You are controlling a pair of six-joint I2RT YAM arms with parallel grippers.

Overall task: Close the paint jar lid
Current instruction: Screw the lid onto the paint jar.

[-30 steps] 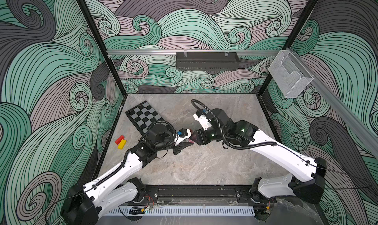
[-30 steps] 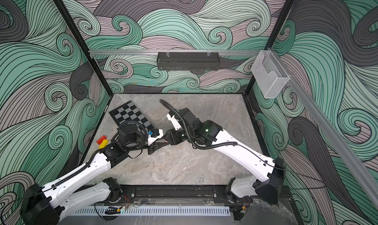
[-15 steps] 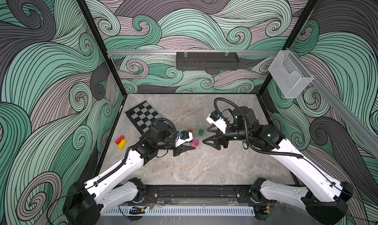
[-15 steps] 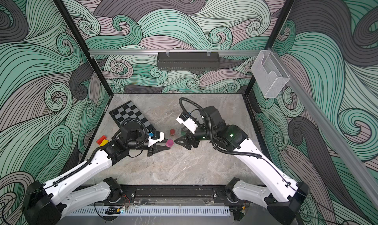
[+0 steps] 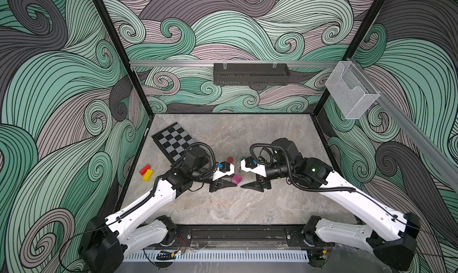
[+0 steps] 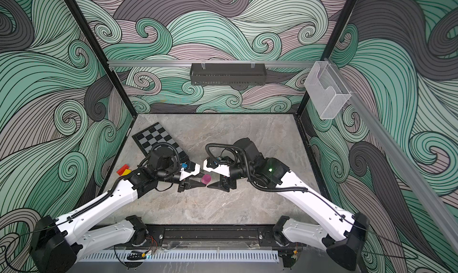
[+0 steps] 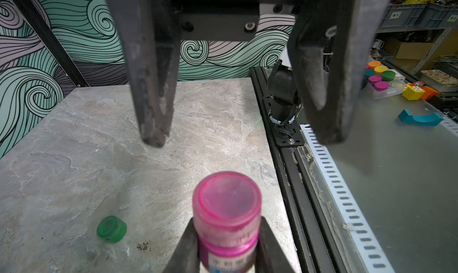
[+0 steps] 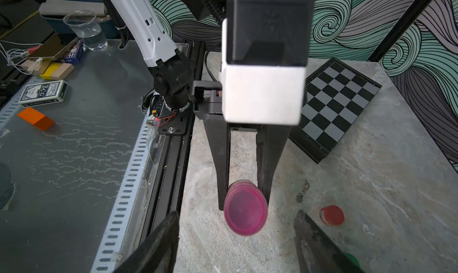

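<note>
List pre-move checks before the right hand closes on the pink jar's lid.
1. Pink jar held by left hand: ok, a finger clamps each side below the lid.
2. Lid sitting on the jar: ok. Screwed tight: cannot tell.
3. Right hand open: ok, its jaws stand wider than the lid.
4. Right hand clear of the jar: ok, a gap shows in both top views.
5. Right hand lined up with the lid: ok, roughly; in the right wrist view the lid lies between its fingers.
6. Green pot and red pot out of the path: ok, both lie on the table off to the side.
</note>
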